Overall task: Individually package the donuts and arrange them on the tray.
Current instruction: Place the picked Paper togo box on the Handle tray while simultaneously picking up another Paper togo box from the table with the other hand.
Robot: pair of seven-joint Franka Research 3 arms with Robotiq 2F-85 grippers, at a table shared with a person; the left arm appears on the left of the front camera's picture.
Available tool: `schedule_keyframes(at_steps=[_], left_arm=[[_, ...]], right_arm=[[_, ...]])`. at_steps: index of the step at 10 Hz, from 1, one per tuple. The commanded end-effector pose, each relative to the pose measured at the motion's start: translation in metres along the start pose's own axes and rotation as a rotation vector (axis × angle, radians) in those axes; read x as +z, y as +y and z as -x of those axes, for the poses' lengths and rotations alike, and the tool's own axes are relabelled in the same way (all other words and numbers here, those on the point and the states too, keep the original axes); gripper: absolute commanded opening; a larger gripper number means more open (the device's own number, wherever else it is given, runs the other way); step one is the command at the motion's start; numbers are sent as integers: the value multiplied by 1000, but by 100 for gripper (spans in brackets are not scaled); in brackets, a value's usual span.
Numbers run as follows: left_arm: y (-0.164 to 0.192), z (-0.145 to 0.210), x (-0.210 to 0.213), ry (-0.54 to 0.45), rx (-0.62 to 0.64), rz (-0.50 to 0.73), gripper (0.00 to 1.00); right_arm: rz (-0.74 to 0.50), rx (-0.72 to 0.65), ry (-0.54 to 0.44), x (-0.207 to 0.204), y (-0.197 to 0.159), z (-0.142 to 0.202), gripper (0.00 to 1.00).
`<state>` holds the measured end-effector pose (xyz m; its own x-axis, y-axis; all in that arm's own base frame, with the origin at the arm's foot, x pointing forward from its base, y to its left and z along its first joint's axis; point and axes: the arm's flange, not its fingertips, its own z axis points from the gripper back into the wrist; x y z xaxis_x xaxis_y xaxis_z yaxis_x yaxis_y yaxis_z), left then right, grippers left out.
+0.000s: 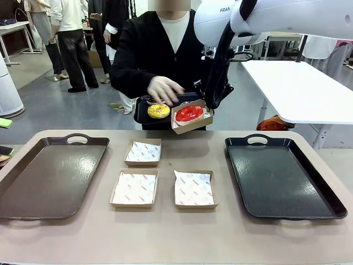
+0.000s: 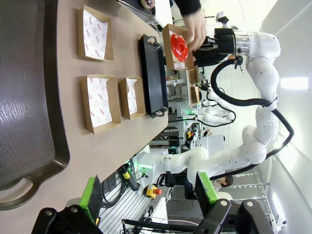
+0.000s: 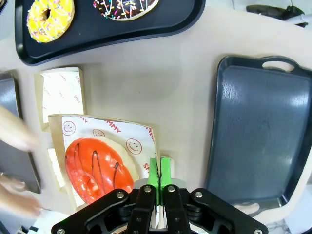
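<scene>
A beige table [image 1: 165,237] is seen, three empty paper-lined boxes [image 1: 135,188] at its middle, dark trays [image 1: 49,176] at nine and three o'clock. The left gripper [image 2: 147,190] is spread, nothing held. Farther, at twelve o'clock, a cardboard box [image 1: 190,129] bearing the red-glazed donut [image 1: 189,114] is pinched by its rim in the right gripper [image 3: 159,168]. At its nine o'clock, the yellow sprinkled donut [image 1: 158,111] lies on a small black tray [image 1: 142,115], near a person's hand [image 1: 164,89].

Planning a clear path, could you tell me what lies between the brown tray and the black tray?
Between the brown tray and black tray lie three empty paper-lined cardboard boxes, as the front view shows.
</scene>
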<state>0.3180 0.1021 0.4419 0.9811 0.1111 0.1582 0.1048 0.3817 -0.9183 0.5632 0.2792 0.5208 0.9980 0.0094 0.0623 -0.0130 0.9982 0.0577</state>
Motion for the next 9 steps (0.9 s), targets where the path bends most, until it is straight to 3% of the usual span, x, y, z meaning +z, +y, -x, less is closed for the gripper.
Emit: schedule_keyframes(at_steps=[1,4,6,9], left_arm=[[0,1,1,-8,-5,15,100],[0,0,0,0,0,0,100],[-15,-10,-14,22,-1,-130,100],[-66,-36,-41,57,-23,-327,100]], right_arm=[[-2,-3,-7,-2,-2,0,0],[0,0,0,0,0,0,2],[-20,30,3,7,-15,1,2],[-40,75,9,21,-66,11,2]])
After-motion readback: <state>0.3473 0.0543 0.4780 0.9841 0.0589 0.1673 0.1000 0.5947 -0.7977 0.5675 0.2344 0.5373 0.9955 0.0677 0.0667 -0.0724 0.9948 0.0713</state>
